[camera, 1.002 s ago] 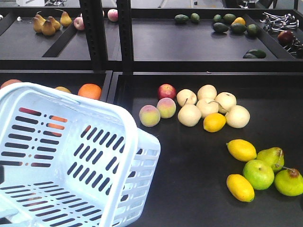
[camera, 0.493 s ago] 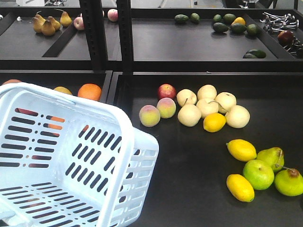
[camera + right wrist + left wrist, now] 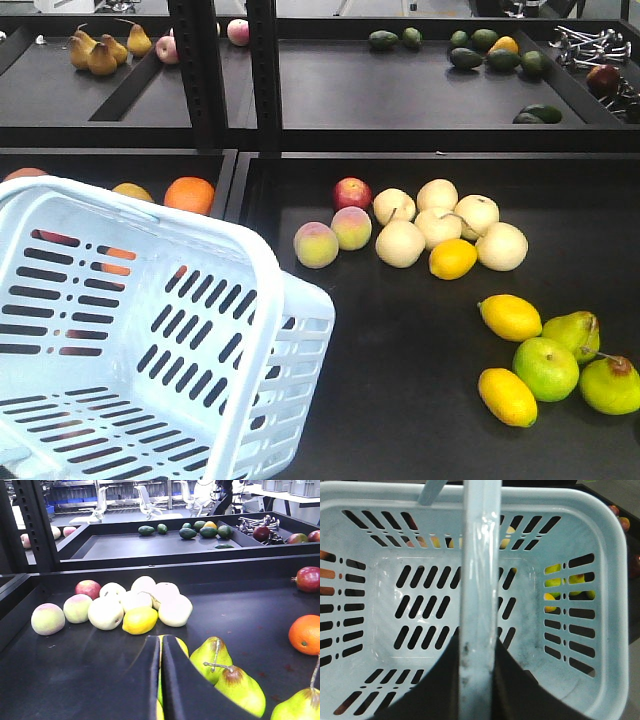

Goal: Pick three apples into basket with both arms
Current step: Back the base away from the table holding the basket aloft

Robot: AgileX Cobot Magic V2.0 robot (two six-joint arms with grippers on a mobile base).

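**Empty basket held tilted at the left, with no apple picked yet**

The left gripper (image 3: 478,652) is clamped on the handle (image 3: 480,555) of the basket (image 3: 150,212), which runs up between its black fingers (image 3: 435,690). The wrist camera looks at a slant onto a bare slotted floor, and the arm hangs above the basket. It carries the basket tilted in front of an orange (image 3: 189,192), probably so the open top stays reachable for the other arm. The right gripper (image 3: 161,641) reaches forward low over the tray (image 3: 65,675), above a lemon (image 3: 140,620) and green pears (image 3: 215,660). Its jaws are pressed together with nothing between them. One dark red apple (image 3: 603,78) lies on the upper shelf (image 3: 400,95) at far right, well apart from both grippers.
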